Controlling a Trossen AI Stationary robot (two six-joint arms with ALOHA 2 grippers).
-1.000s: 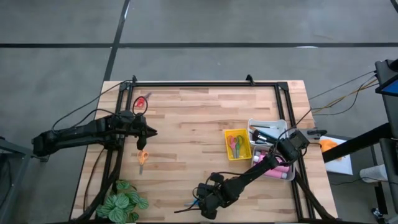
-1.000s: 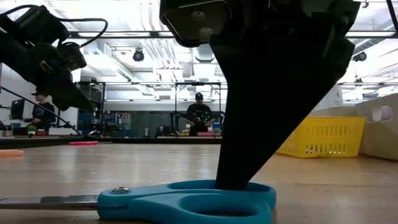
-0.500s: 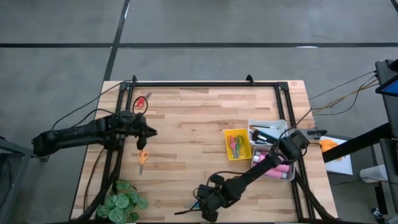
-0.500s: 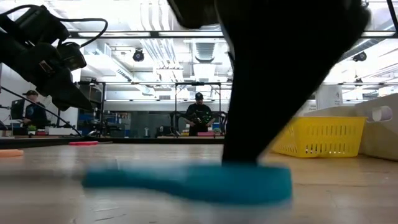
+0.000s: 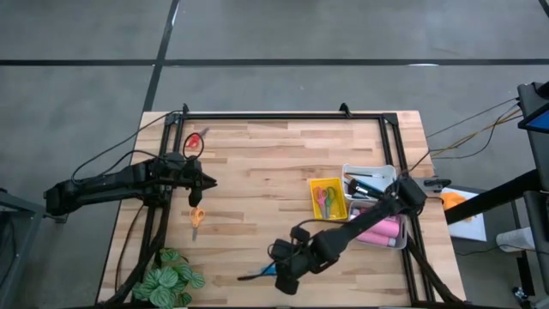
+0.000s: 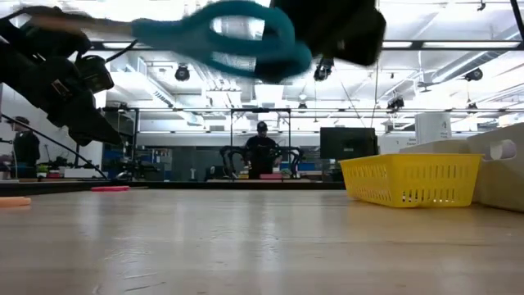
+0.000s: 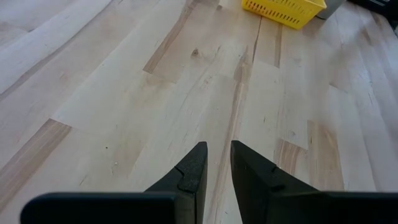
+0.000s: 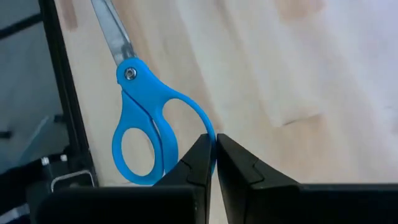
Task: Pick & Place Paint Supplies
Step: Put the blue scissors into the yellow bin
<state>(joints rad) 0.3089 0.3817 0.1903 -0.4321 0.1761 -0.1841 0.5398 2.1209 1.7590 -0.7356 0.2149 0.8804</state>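
Note:
Blue-handled scissors [image 8: 144,118] hang in the air above the table's near edge [image 6: 229,37], with my right gripper [image 8: 213,142] shut on them [image 5: 276,275]. Their blades [image 5: 250,276] point toward the table's left. My left gripper [image 5: 208,182] waits over the left part of the table, its fingers [image 7: 217,149] a narrow gap apart with nothing between them. Orange scissors [image 5: 196,216] and red scissors [image 5: 194,142] lie flat on the left of the table. My right gripper pinches the outer rim of one blue handle loop [image 8: 205,127] between its two fingers. The fingers slant down from the table's right. The scissors are lifted clear of the table and lie about level, blades away from the gripper.
A yellow tray [image 5: 327,198] holding scissors, a white tray [image 5: 377,206] with a black brush and a grey-white tray with pink bottles stand at the right. A leafy green plant [image 5: 170,279] sits at the near left corner. A black frame [image 5: 283,116] borders the table.
My right gripper, still shut on the blue scissors, has gone up from the table. The scissors, which lay flat on the wood, are now lifted clear and high in the low view.

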